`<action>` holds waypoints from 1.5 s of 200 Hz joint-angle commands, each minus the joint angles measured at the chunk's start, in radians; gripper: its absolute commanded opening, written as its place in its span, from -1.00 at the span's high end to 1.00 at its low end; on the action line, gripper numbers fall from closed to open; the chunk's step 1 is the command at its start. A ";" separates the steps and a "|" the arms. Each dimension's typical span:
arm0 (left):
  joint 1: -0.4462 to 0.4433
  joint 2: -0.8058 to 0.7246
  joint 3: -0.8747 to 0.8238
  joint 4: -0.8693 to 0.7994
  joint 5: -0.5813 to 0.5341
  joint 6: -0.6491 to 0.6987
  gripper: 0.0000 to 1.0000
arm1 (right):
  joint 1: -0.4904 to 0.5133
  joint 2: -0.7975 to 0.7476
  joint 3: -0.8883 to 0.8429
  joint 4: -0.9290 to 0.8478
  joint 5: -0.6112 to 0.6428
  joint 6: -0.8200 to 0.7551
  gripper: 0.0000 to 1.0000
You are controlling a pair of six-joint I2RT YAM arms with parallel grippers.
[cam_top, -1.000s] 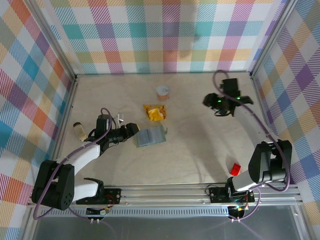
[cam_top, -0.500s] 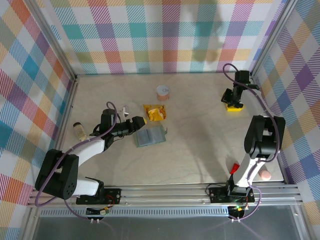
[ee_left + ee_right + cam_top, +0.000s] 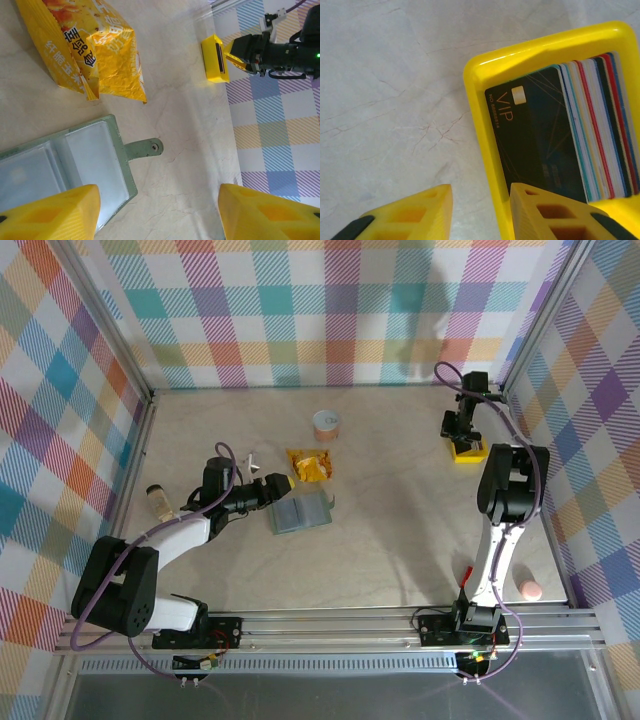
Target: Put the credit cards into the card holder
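Since our right gripper point(image 3: 480, 212) hangs half-open & empty over the yellow tray point(image 3: 480, 80) wall, we could pinch tray, not the credit cards point(image 3: 560, 145) inside. Our card holder point(image 3: 85, 155) lies open mid-table by our wide left gripper point(image 3: 160, 215).

The card holder point(image 3: 300, 512) lies open near the middle of the worktop point(image 3: 400, 530), the snack packet point(image 3: 311, 465) just behind it and a small can point(image 3: 326, 423) behind that. The left gripper point(image 3: 283, 483) is just beside the holder's far left corner. Well apart, in the far right corner, the tray point(image 3: 468, 451) holds the credit cards point(image 3: 540, 135) face up, overlapping, below the right gripper point(image 3: 480, 192)
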 commanded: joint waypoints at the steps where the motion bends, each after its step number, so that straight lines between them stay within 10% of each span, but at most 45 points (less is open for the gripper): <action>1: -0.009 -0.003 0.029 -0.021 0.018 0.030 -0.26 | -0.009 0.046 0.067 -0.076 -0.010 -0.026 0.32; 143: -0.009 -0.023 0.032 -0.042 0.009 0.039 -0.19 | 0.031 0.009 -0.011 -0.058 -0.080 -0.010 0.88; 258: -0.007 -0.045 0.026 -0.067 0.015 0.046 -0.17 | 0.393 -0.046 -0.088 -0.117 0.025 0.181 0.83; 300: -0.003 -0.070 0.013 -0.085 0.010 0.057 -0.17 | 0.432 -0.042 -0.040 -0.144 0.025 0.211 0.50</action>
